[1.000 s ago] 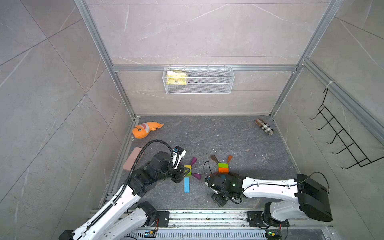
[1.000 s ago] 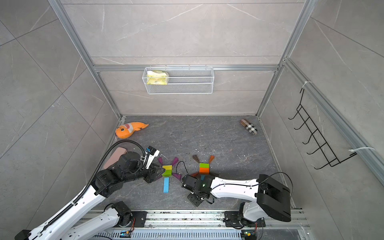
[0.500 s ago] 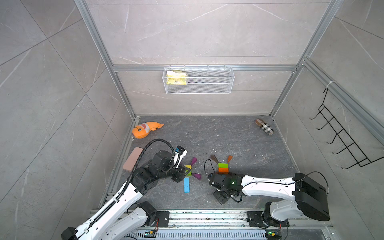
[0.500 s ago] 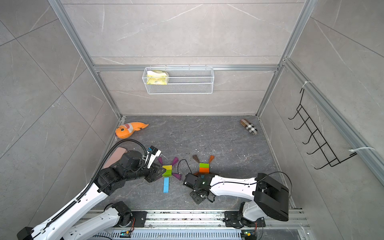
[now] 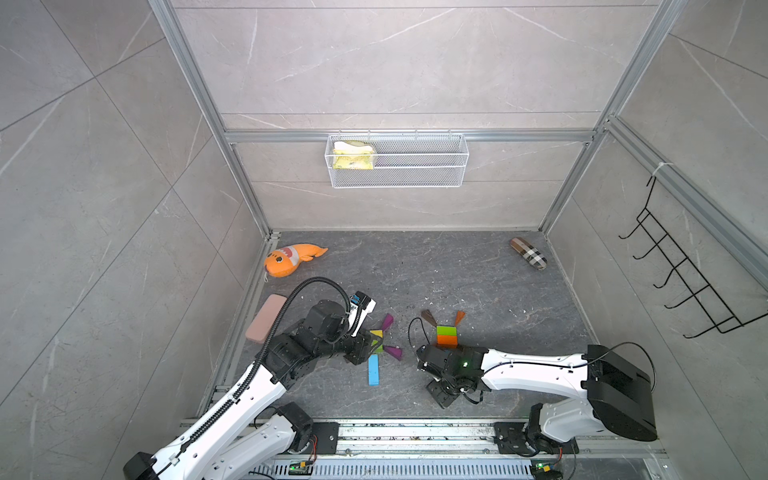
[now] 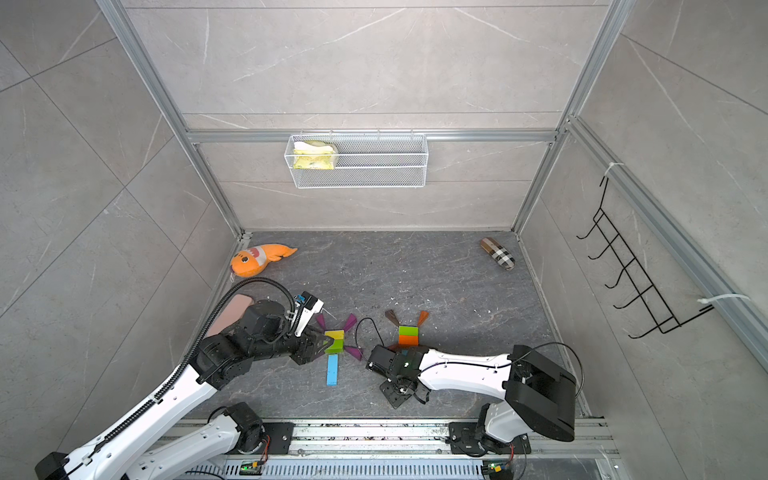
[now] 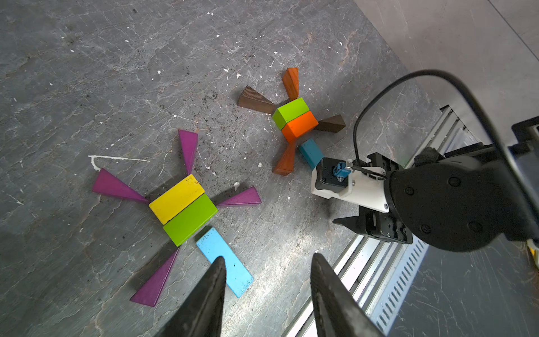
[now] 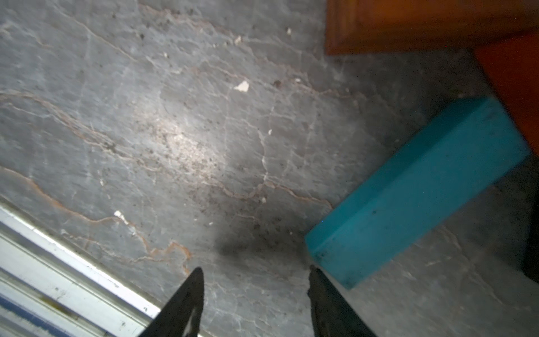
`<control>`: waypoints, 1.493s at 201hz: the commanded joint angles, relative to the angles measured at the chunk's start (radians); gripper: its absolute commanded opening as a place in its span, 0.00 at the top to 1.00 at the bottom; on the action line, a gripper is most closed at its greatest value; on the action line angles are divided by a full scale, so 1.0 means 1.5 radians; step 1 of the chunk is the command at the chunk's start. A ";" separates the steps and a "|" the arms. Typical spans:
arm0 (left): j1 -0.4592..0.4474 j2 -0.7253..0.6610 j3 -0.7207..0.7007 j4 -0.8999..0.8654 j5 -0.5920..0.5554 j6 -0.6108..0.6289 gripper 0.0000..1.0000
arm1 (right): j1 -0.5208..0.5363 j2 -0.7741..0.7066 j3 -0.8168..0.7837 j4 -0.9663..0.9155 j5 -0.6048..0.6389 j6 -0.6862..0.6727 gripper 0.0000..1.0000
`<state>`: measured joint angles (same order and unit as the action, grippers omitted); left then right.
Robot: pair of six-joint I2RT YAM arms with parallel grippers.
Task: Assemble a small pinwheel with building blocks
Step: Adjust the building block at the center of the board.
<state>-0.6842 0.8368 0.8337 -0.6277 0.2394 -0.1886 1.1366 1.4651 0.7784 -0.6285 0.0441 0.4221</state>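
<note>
Blocks of two pinwheels lie flat on the dark worktop (image 5: pixel 457 270), near the robot's rail.

Top views: in the left group a yellow brick (image 5: pixel 376 333) sits against a green brick (image 6: pixel 334 345). Purple wedges (image 5: pixel 392 352) fan from their corners, and a light-blue bar (image 5: pixel 373 370) serves as stem. The right group lies just beside it: a second green brick (image 5: pixel 446 331) against an orange brick (image 5: pixel 447 341), with a brown wedge (image 5: pixel 429 318) and an orange wedge (image 5: pixel 459 318). On the back wall, the wire basket (image 5: pixel 424 170) holds only a yellow-and-white soft item (image 5: pixel 353 156) at one end. The pink case (image 5: pixel 266 318) and the checked pouch (image 5: pixel 528 253) are closed, so their contents are hidden.

Left wrist view: the left gripper (image 7: pixel 268 259) has its fingers apart with nothing between them. One tip overlaps the light-blue bar, but is well above it, not touching. A teal bar (image 7: pixel 310 153) forms the right group's stem.

Right wrist view: the right gripper (image 8: pixel 256 271) also has its fingers apart and empty. One tip is at the teal bar's corner, and whether it touches is unclear.

Handling, as judged: the blocks look rigid, light and smooth-painted. Nothing joins them, so a nudge would probably shift the neighbours. The bars are best taken across their narrow width, and the wedges at their thick ends.
</note>
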 commanded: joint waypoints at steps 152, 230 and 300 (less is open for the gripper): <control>0.006 0.022 0.003 0.016 0.019 0.009 0.51 | -0.007 0.004 0.016 -0.015 0.016 -0.004 0.35; 0.009 0.012 0.004 0.016 0.011 0.012 0.51 | -0.005 -0.064 0.046 -0.076 0.028 0.006 0.35; 0.012 0.042 0.018 0.121 -0.028 0.009 0.49 | -0.218 -0.205 0.191 -0.138 0.061 -0.048 0.17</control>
<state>-0.6712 0.8669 0.8337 -0.5732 0.2184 -0.1883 0.9337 1.1927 1.0225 -0.8043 0.1417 0.4095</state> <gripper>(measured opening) 0.499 0.801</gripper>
